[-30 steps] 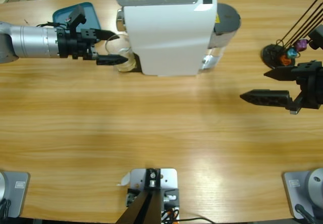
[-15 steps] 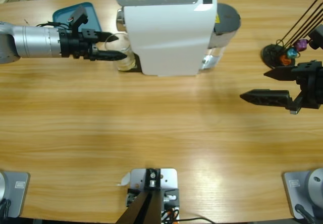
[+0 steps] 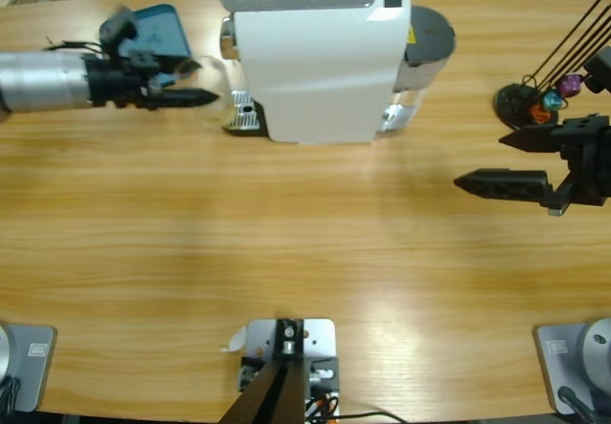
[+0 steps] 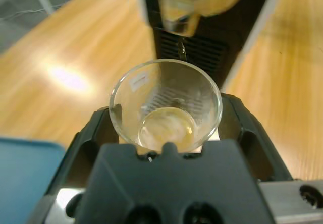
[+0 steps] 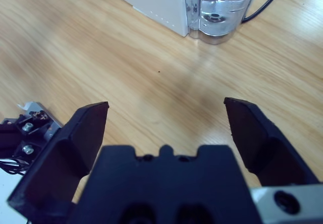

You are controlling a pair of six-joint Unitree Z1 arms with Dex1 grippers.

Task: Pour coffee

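Glossy clear glass, matt black fingers, smooth varnished wooden table.

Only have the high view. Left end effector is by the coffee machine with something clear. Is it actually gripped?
Observer: Yes. In the left wrist view the left end effector has its jaws closed around a small clear glass.
Operator: Anything in it?
Observer: A shallow layer of pale amber coffee at the bottom only.
Operator: Right end effector holding anything?
Observer: No. In the right wrist view the right end effector is open, with only bare table between its jaws.
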